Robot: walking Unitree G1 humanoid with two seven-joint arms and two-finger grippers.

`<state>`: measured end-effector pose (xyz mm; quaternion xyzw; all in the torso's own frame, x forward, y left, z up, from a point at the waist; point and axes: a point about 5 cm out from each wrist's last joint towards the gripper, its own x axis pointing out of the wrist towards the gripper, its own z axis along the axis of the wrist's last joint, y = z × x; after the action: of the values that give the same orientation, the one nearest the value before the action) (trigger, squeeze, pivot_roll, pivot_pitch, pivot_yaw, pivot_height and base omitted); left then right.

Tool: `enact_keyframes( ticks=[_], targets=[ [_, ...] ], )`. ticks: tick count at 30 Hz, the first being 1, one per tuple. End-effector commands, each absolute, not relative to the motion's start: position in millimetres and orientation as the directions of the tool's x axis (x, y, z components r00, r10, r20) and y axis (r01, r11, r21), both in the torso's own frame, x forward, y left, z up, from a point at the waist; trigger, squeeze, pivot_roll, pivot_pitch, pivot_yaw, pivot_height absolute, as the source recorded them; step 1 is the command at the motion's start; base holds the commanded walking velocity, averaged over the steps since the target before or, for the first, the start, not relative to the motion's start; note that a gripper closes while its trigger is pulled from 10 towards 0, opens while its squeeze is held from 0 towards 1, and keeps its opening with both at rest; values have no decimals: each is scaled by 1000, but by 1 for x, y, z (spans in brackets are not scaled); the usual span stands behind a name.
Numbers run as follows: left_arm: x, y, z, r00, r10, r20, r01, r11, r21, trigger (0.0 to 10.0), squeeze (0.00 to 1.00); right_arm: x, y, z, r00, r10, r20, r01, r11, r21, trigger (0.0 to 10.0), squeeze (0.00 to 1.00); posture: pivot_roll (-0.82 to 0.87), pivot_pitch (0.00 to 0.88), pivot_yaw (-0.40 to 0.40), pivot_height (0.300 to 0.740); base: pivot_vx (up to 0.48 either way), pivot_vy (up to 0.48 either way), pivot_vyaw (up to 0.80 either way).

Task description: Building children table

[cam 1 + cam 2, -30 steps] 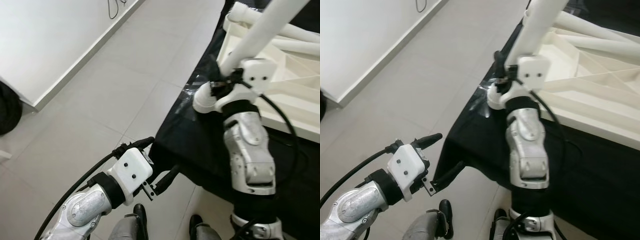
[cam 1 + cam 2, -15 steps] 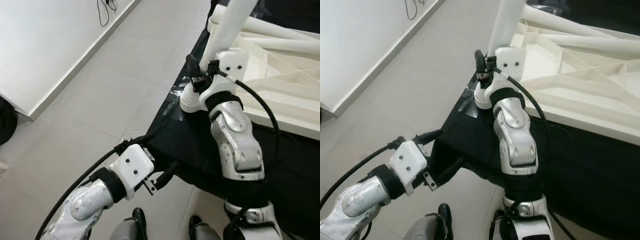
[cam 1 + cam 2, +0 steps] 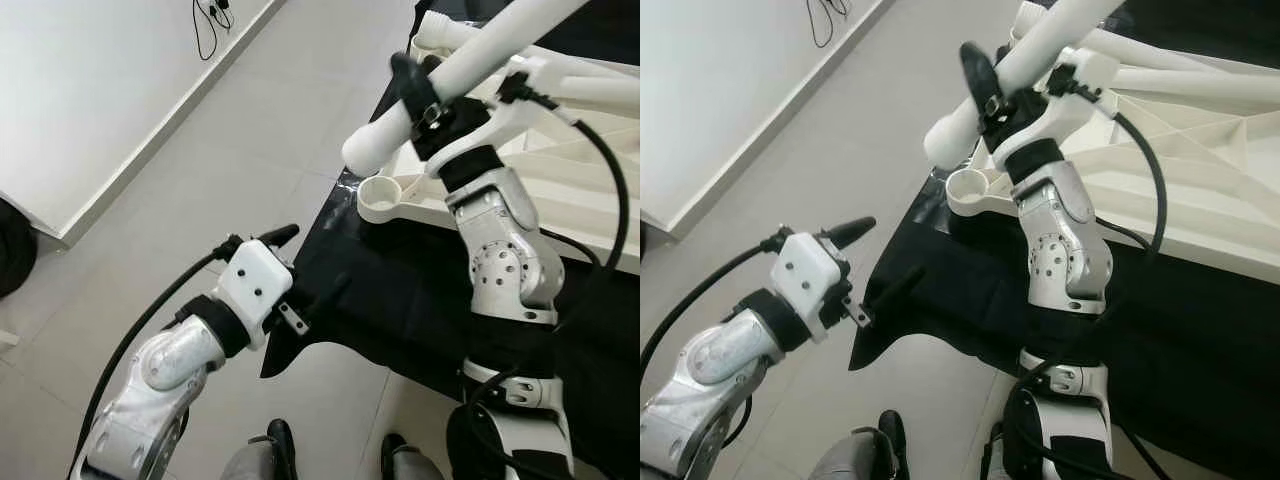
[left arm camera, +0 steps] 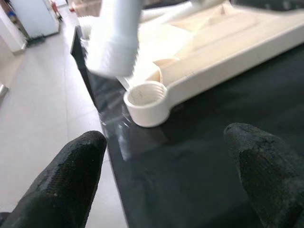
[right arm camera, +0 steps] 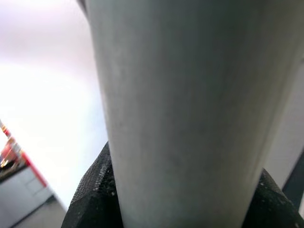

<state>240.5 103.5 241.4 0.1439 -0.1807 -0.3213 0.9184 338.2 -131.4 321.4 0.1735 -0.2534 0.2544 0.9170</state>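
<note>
**Inspector:** Right hand first. Report its condition.

**Assistant:** Its black fingers are clamped round a white table leg, which it holds tilted in the air over the corner of the tabletop. The leg's lower end hangs just above the corner socket and does not touch it.

**Inspector:** Now the large items, in order.

**Assistant:** A grey tiled floor takes up the left of the scene, with a white wall along it and a dark cable hanging at the wall. A black cloth is spread beside the floor. On the cloth lies the white children's tabletop, underside up, ribs showing. Other white legs lie across its far part.

**Inspector:** The socket?

**Assistant:** A round threaded socket stands out at the near corner of the tabletop, at the cloth's edge, open and unfilled.

**Inspector:** Left hand?

**Assistant:** The left hand hovers over the near edge of the cloth, fingers spread wide, gripping nothing. It points toward the socket, well apart from it.
</note>
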Motion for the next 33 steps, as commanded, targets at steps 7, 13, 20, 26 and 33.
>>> enact_keyframes(
  ticks=[7,13,20,26,33],
  targets=[
    [249,116,281,665,-638,388,585,768,260,10000,0,343,-151,297,798,471,375,-458,879,-129,10000,0,14,156,60,740,0,0,0],
    [250,128,323,559,-656,508,629,734,255,10000,1000,344,-183,299,852,390,348,-323,916,-238,10000,0,1,121,64,740,0,0,0],
    [262,131,374,446,-631,634,583,743,329,10000,1000,335,-147,286,791,541,288,-401,812,-424,10000,0,-5,57,74,740,0,0,0],
    [270,129,378,441,-634,635,600,735,316,10000,1000,328,-123,279,733,631,254,-471,740,-481,10000,0,-15,40,81,740,0,0,0],
    [286,122,368,460,-681,570,638,700,321,10000,996,318,-91,273,646,728,230,-548,652,-525,10000,0,-27,26,85,740,0,0,0]
  ],
)
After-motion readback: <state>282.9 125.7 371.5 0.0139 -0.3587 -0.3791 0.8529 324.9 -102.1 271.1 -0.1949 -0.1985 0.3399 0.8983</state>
